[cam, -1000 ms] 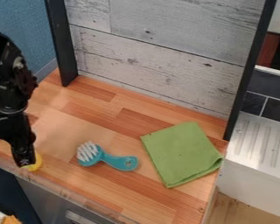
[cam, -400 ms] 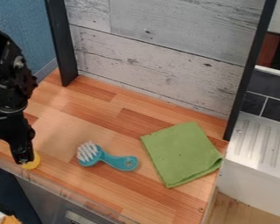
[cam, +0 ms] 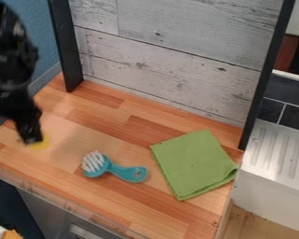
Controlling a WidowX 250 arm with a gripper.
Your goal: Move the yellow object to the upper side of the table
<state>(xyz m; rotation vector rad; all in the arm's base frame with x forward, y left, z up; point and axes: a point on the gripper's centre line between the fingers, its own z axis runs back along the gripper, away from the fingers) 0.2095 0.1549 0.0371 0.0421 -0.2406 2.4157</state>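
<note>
Shifting to upper left of the brush (cam: 119,171), gripper (cam: 31,140) and yellow object (cam: 43,143) move together; object at gripper's lower end; I cannot tell whether grasped.

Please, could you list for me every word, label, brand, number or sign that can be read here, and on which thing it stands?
There are none that I can read: not on the brush, the cloth, the yellow object or the table.
A small detail near the brush's handle end is too small to make out.
</note>
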